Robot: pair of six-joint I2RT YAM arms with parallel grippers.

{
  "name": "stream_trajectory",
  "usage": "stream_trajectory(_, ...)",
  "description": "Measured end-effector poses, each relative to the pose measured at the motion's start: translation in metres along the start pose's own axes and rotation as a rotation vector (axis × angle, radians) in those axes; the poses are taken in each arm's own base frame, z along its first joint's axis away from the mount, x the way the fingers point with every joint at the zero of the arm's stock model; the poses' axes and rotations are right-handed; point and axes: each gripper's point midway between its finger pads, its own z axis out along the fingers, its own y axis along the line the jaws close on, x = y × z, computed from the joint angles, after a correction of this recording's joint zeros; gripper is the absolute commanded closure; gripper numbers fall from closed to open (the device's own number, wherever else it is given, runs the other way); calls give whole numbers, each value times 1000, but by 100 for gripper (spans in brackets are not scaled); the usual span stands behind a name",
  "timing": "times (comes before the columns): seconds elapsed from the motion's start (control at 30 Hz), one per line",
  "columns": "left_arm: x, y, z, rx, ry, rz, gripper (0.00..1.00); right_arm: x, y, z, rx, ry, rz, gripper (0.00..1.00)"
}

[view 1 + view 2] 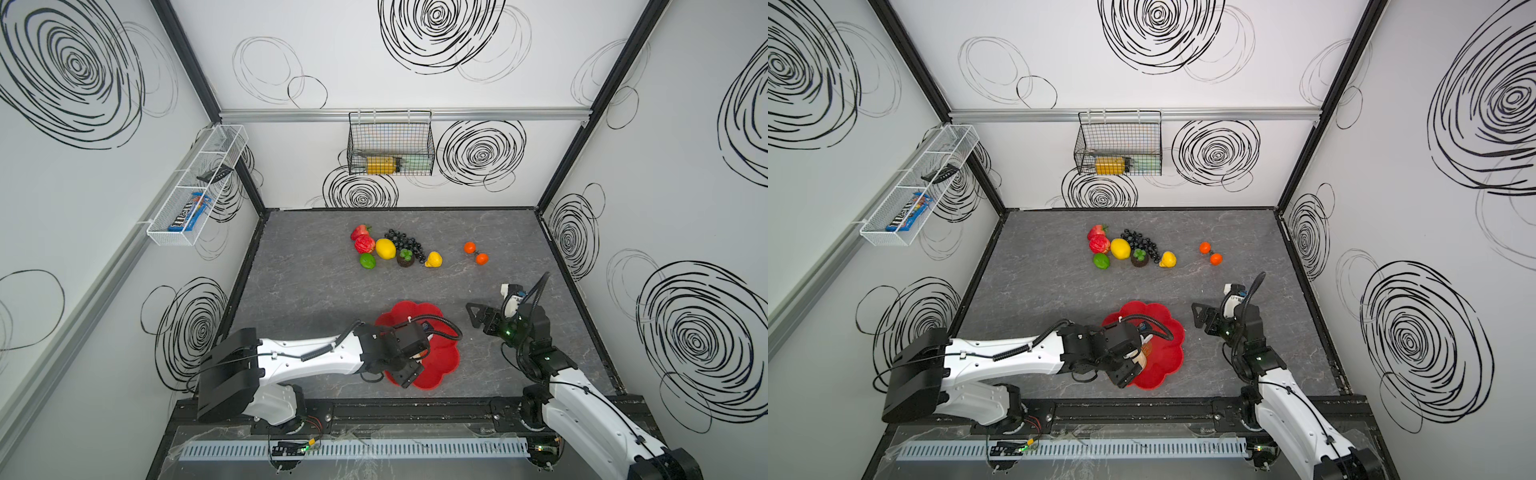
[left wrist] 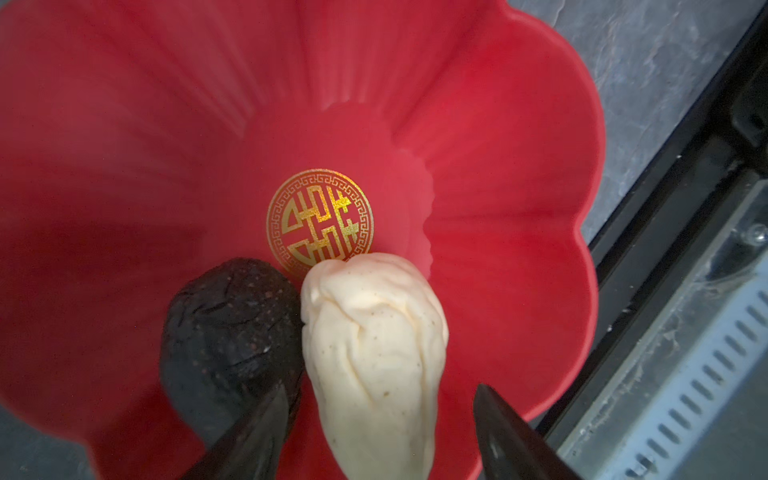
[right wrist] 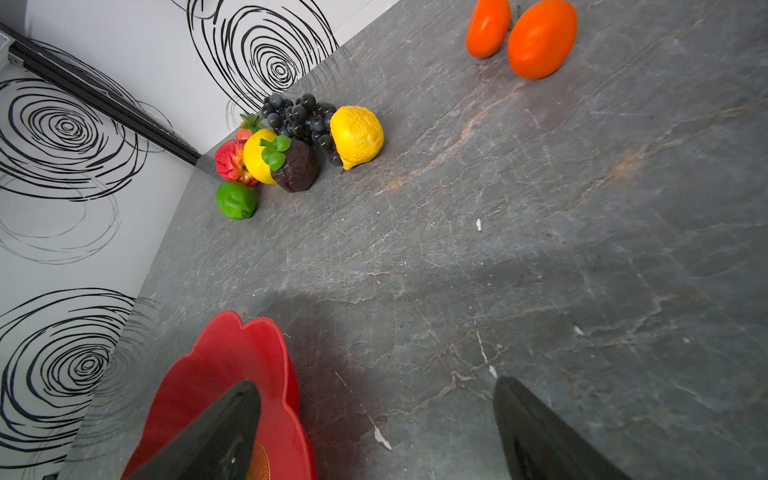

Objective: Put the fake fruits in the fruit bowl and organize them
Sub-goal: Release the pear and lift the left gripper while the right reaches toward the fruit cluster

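The red, petal-rimmed fruit bowl (image 2: pixel 519 166) holds a dark avocado (image 2: pixel 232 332) and a beige lumpy fruit (image 2: pixel 374 353), touching side by side. Well beyond the bowl cluster a strawberry (image 1: pixel 360 231), red apple (image 1: pixel 365 244), lemon (image 1: pixel 385 248), lime (image 1: pixel 367 261), mangosteen (image 1: pixel 406 258), black grapes (image 1: pixel 401 239) and second lemon (image 1: pixel 433 259). Two oranges (image 1: pixel 482 259) lie beyond the bowl's right side.
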Motion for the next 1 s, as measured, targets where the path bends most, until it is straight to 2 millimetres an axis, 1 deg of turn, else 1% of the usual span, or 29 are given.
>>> stream_trajectory(0.17, -13, 2, -20, 21, -84, -18, 24, 3, -2, 1, 6, 12, 4, 8)
stream_trajectory(0.23, -20, 10, -31, 20, -145, -43, 23, 4, -2, 2, 9, 26, 7, 8)
stream_trajectory(0.3, -27, 22, -43, 9, -220, -83, 23, 2, 0, 3, 5, 37, 9, 8)
stream_trajectory(0.37, -36, 37, -59, -9, -325, -133, 21, -4, 6, 4, -5, 39, 7, 8)
stream_trajectory(0.43, -45, 54, -78, -23, -466, -194, 20, -13, 14, 5, -20, 36, 1, 8)
stream_trajectory(0.5, -49, 69, -94, -31, -602, -255, 19, -21, 21, 7, -31, 34, -5, 8)
stream_trajectory(0.57, -47, 86, -104, -42, -709, -318, 18, -28, 26, 11, -33, 41, -13, 8)
stream_trajectory(0.67, -36, 112, -105, -67, -833, -416, 18, -33, 34, 22, -32, 76, -29, 8)
stream_trajectory(0.77, -18, 131, -93, -84, -900, -485, 18, -36, 42, 36, -29, 119, -47, 9)
stream_trajectory(0.83, -5, 138, -83, -91, -920, -515, 17, -36, 49, 47, -27, 149, -61, 9)
stream_trajectory(0.9, 3, 143, -79, -89, -941, -540, 16, -37, 59, 58, -29, 174, -81, 10)
stream_trajectory(1.0, 5, 145, -84, -69, -1007, -560, 9, -37, 79, 77, -44, 207, -122, 13)
